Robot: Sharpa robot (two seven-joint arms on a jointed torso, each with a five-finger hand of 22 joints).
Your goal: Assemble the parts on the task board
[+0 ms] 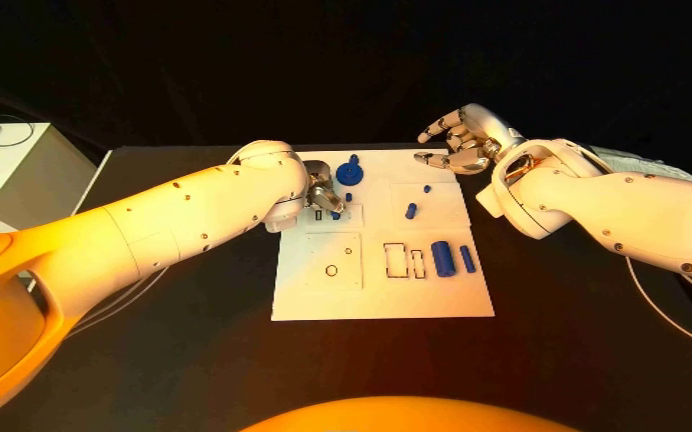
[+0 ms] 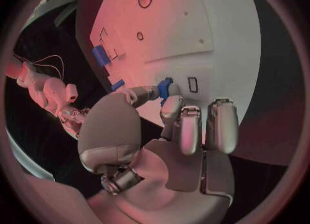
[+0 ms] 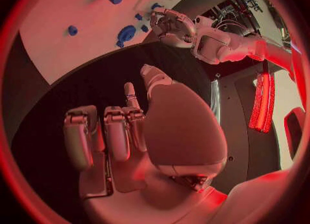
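Pinching a small blue part, the left hand's fingers hover over the task board.

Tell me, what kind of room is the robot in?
Probably a robot lab or test bench. A white task board with small blue parts lies on a black table, and loose cables trail beside it, with darkness behind.
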